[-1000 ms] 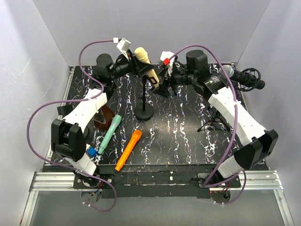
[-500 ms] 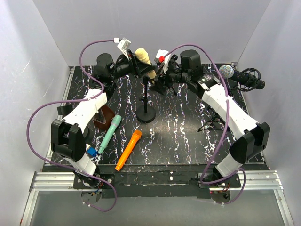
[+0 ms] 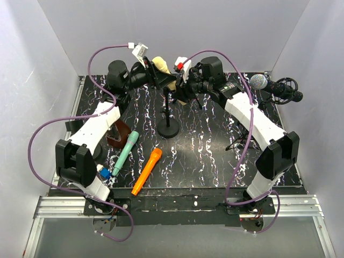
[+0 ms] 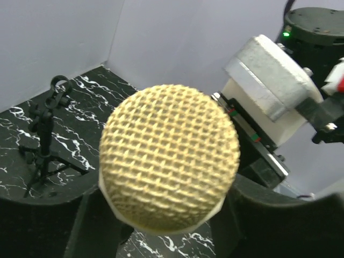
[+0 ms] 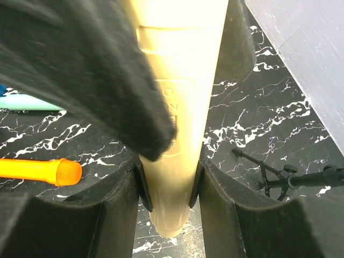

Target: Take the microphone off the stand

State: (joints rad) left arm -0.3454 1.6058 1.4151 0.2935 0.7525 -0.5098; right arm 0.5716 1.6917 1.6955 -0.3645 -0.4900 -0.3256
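Note:
The cream microphone [image 3: 159,63] with a gold mesh head is up above the black stand [image 3: 168,129] at the back of the table. My left gripper [image 3: 152,72] is open around its head, and that head [image 4: 169,156] fills the space between the two dark fingers. My right gripper [image 3: 180,86] is shut on the microphone's cream body [image 5: 183,80], both pads [image 5: 143,188] pressed against its sides near the lower end. A dark blurred shape covers the upper left of the right wrist view. Whether the body still sits in the stand's clip is hidden.
A teal microphone [image 3: 124,153] and an orange microphone [image 3: 146,171] lie on the marble table's [image 3: 209,161] front left, beside a brown object [image 3: 118,134]. A silver-headed microphone [image 3: 260,81] on a black tripod stand [image 3: 242,140] is at the right. White walls close in on three sides.
My right gripper swung left to the cream microphone and shut on its body. The left gripper's jaws widened around the head.

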